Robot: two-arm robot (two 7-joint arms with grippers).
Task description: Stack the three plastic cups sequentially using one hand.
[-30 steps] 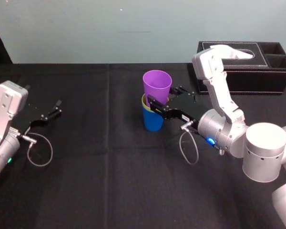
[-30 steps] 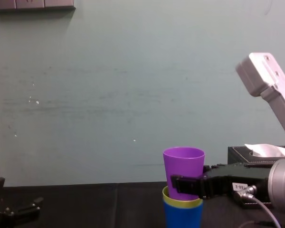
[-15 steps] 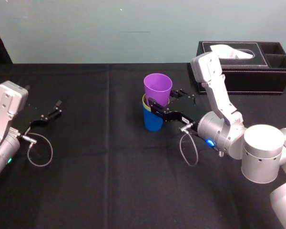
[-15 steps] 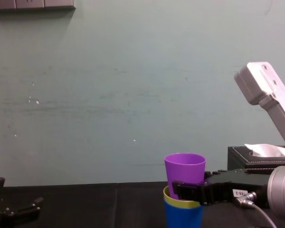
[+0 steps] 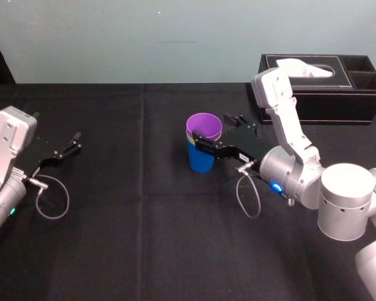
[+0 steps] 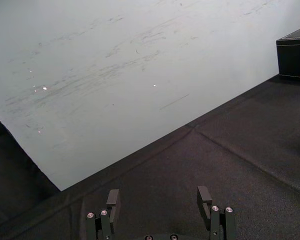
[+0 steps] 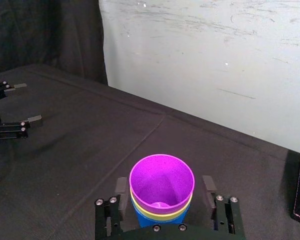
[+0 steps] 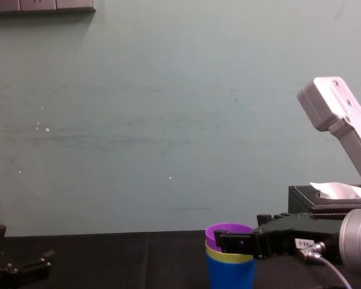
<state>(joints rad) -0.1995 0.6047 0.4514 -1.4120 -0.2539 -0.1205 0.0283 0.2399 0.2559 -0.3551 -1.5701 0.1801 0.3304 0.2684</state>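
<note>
Head view: black cloth under cups, teal wall.

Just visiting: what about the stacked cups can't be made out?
The yellow-green cup: all but its rim hidden inside the blue cup, every view.
The blue cup's base: cut by the chest view's lower edge; behind the right gripper in its wrist view.
Depth of the purple cup: hidden by the outer cups' walls.
The left gripper, parked at left: barely distinct from black cloth in chest view.
</note>
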